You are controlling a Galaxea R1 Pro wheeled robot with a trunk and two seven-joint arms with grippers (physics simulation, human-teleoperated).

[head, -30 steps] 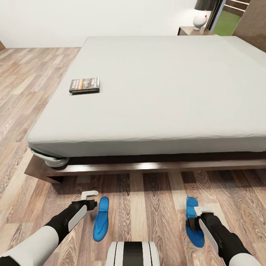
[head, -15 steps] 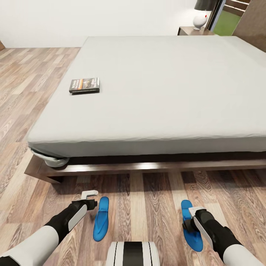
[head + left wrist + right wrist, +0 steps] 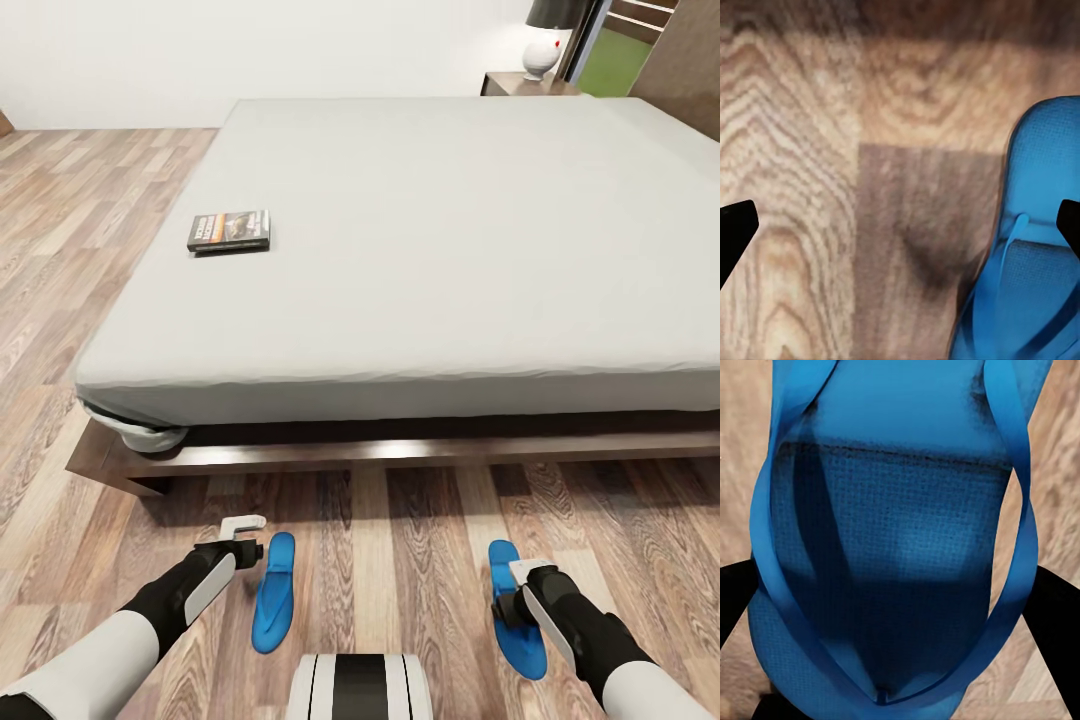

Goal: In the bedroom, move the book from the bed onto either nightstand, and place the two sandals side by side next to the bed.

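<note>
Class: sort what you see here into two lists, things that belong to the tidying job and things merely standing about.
Job: book; bed; left sandal; right sandal; nightstand.
Standing about: white lamp.

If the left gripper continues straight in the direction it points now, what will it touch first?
Most likely the light wood-plank floor. The left gripper is open, pointing down at bare planks, with the bright blue flip-flop sandal off to one side near one fingertip. Depth is unclear, so that fingertip might graze the sandal.

Bright even light, soft shadow under bed (image 3: 400, 455) frame, wrist views blurry w/ dark corners.
</note>
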